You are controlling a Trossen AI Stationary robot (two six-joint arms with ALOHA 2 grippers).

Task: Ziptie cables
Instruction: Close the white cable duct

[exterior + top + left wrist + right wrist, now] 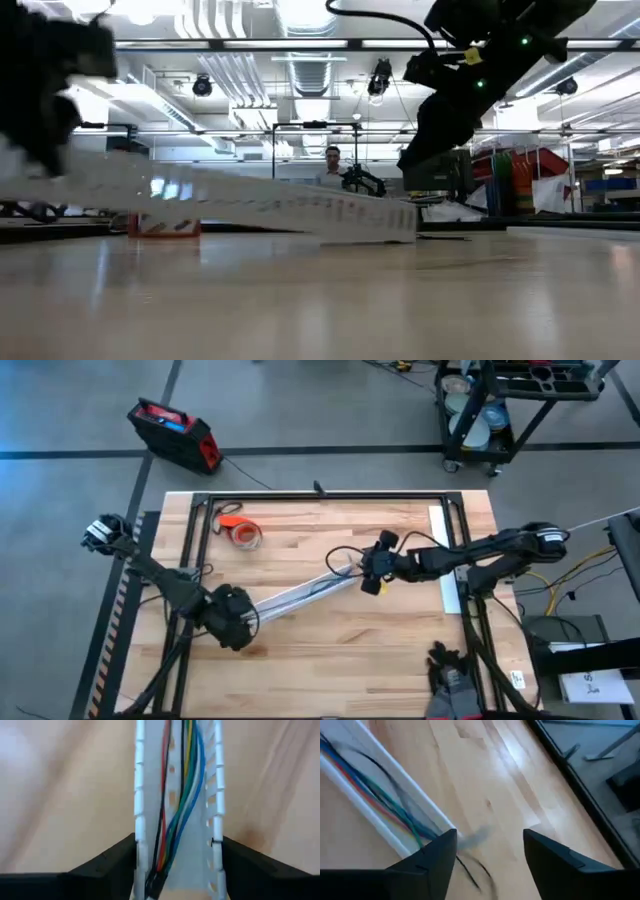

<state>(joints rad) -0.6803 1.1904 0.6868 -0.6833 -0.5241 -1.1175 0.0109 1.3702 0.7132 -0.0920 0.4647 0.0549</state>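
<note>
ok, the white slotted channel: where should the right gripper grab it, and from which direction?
Probably at the free end of the white slotted channel, across its two side walls, coming straight down. It is tilted and diagonal, the left gripper already clamps the other end, and the cables fill the trough, so a side-wall pinch avoids them. The right gripper hangs open just above.

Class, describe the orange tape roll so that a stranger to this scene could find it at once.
Start at the wooden table and go to its far-left corner. The tape roll lies there alone, apart from the white channel and cables; it is the only round, orange thing.
</note>
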